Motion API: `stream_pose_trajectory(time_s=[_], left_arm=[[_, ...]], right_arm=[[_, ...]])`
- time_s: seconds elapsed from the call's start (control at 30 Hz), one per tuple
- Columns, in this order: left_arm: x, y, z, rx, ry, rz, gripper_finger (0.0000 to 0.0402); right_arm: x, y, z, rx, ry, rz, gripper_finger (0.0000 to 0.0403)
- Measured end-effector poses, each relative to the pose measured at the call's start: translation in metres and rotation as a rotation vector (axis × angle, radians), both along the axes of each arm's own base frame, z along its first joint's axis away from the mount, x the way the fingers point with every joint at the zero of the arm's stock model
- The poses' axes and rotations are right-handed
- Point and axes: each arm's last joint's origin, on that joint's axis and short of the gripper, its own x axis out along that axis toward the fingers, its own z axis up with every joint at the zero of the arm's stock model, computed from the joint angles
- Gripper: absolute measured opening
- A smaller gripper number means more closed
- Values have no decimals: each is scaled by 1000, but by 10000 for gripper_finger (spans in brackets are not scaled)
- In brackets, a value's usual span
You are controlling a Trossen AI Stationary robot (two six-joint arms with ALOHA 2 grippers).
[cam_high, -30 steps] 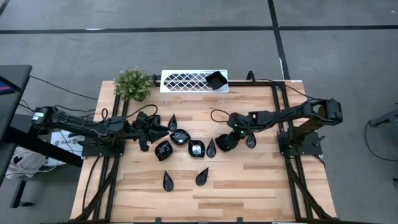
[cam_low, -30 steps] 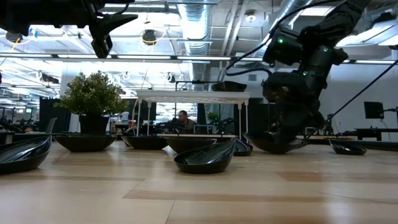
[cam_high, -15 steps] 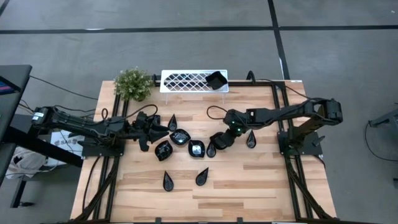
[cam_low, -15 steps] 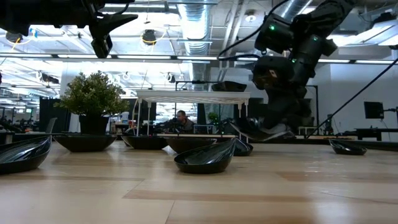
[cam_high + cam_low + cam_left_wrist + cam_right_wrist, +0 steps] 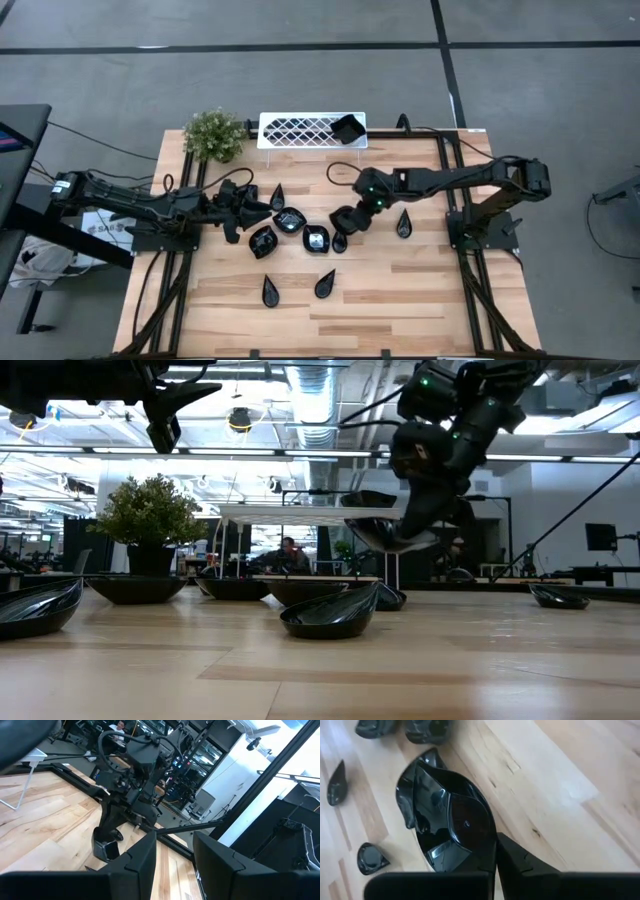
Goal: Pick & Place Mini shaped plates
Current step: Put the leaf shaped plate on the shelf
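Several small glossy black plates lie on the wooden table (image 5: 420, 290), among them teardrops (image 5: 404, 222) (image 5: 325, 284) and roundish ones (image 5: 316, 239) (image 5: 290, 220). Another sits on the white lattice tray (image 5: 300, 130) at the far edge. My right gripper (image 5: 354, 212) is shut on a wavy-edged black plate (image 5: 445, 817) held above the table's middle, seen lifted in the low view (image 5: 385, 537). My left gripper (image 5: 262, 210) hovers open and level over the left group of plates, holding nothing (image 5: 175, 862). My right gripper pinches the plate's rim (image 5: 492, 837) between its two fingers, at the edge nearest the wrist. The fingers (image 5: 517, 862) slant down from the table's right side. The plate hangs tilted below and ahead of them, clear of the table and of the other plates.
A small green potted plant (image 5: 214, 135) stands at the far left corner beside the tray. Black frame rails (image 5: 452, 190) run along both table sides. Bare wood lies toward the near edge and the right.
My right gripper has risen and drawn a little toward the table's left, carrying the wavy-edged plate. The plate, resting on the table a second ago, now hangs clear above it, tilted.
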Motion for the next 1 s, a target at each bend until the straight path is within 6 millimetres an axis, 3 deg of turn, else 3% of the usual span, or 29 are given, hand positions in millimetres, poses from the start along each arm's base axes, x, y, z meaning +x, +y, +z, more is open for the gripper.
stream_pose_trajectory(time_s=[0.6, 1.0], left_arm=[[0, 0, 0, -25, 2, 8, 131], [-1, -5, -1, -67, 4, 22, 131]], right_arm=[[9, -13, 21, -117, -75, 42, 3], [-15, -42, 6, -69, 156, -42, 3]])
